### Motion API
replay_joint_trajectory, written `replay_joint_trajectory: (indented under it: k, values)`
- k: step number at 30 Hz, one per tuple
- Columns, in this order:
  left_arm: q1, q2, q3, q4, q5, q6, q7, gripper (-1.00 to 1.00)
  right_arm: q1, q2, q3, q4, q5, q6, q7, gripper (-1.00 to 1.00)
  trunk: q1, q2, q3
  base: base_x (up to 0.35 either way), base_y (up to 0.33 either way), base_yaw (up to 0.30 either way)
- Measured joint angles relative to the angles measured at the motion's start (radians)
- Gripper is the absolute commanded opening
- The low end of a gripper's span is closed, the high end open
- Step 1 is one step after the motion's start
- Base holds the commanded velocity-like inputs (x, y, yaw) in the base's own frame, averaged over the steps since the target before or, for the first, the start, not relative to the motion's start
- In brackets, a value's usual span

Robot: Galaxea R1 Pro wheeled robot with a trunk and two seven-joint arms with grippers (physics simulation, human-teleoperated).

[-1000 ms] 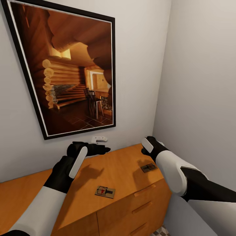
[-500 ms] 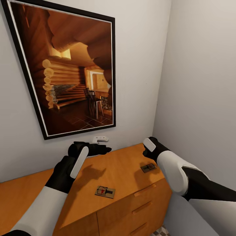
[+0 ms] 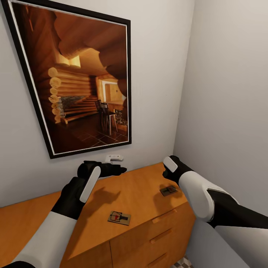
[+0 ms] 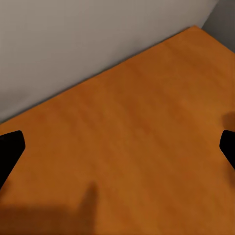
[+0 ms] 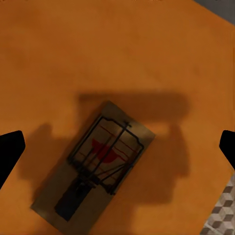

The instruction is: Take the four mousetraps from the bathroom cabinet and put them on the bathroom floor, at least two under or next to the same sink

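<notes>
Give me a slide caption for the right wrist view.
Open right gripper poised above a mousetrap lying on the orange-brown cabinet top.

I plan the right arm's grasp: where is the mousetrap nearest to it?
In the head view the mousetrap lies on the cabinet top near its right end, just below the right gripper.

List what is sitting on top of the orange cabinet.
Two mousetraps lie flat on the cabinet top: one near its front edge, another below the right gripper. The arms hide parts of the top, and the drawers are shut.
</notes>
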Motion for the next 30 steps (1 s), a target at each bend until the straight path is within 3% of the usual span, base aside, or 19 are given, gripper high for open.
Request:
replay_joint_trajectory:
  k: [12,30]
  values:
    - [0.0,0.001,0.0,0.0,0.0,0.0,0.0,1.0,0.0,0.0,0.0,-0.001,0.001,0.0,-0.002,1.0,0.0,0.0,0.0,0.0,0.0,-0.173]
    - [0.0,0.001,0.0,0.0,0.002,0.001,-0.001,1.0,0.0,-0.001,0.0,-0.001,0.003,0.001,-0.001,1.0,0.0,0.0,0.0,0.0,0.0,-0.02]
